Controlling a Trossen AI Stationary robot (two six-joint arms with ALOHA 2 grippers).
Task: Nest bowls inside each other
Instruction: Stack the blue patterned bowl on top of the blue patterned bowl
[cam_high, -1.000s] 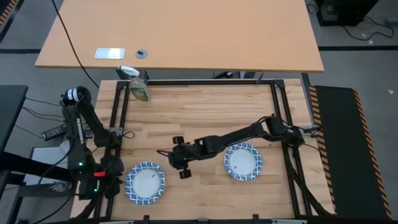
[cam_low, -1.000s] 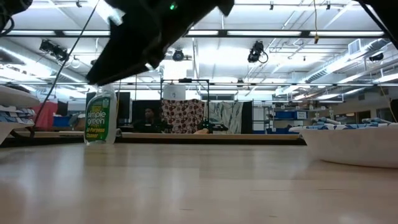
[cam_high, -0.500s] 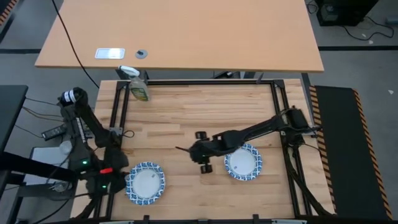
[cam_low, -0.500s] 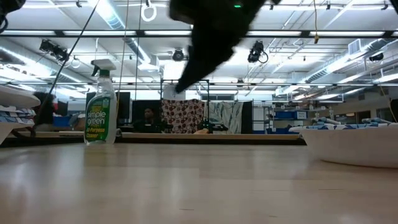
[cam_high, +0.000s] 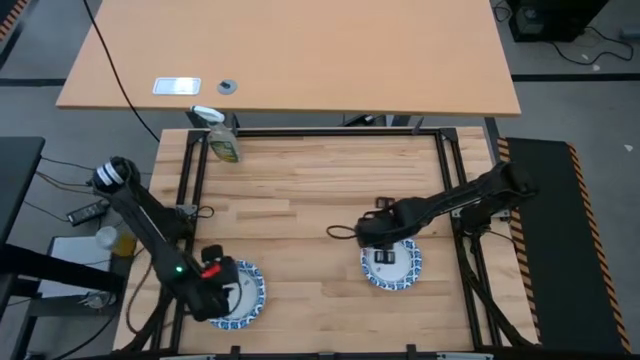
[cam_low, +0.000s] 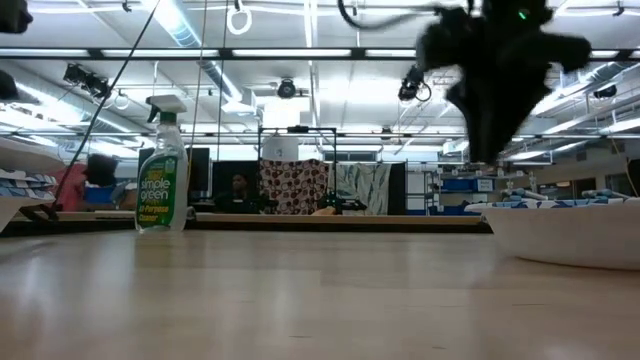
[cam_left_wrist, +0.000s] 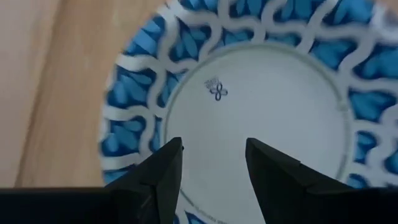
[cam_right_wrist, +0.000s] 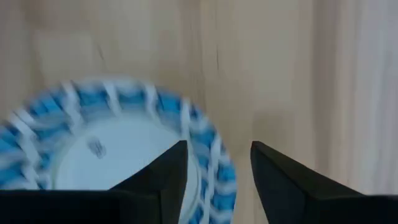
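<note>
Two bowls with white centres and blue-and-white patterned rims rest on the wooden table near its front edge. The left bowl (cam_high: 243, 296) lies under my left gripper (cam_high: 220, 289), which points down over its centre (cam_left_wrist: 261, 112), open (cam_left_wrist: 211, 158) and clear of it. The right bowl (cam_high: 400, 268) lies under my right gripper (cam_high: 384, 248), also open (cam_right_wrist: 217, 158), hovering above the bowl's rim (cam_right_wrist: 208, 146) on its far left side. In the low view the right gripper (cam_low: 488, 95) hangs well above that bowl (cam_low: 570, 235).
A spray bottle (cam_high: 222, 140) with a yellow-green label stands at the table's far left corner (cam_low: 162, 175). A black metal frame (cam_high: 320, 131) runs round the table. Bare wood lies between the two bowls and across the middle.
My right gripper has swept from the table's middle toward the right edge and now hangs over the right bowl, tipped further down. My left gripper has swung from near the table's left edge toward the right and now sits over the left bowl. Neither bowl has moved.
</note>
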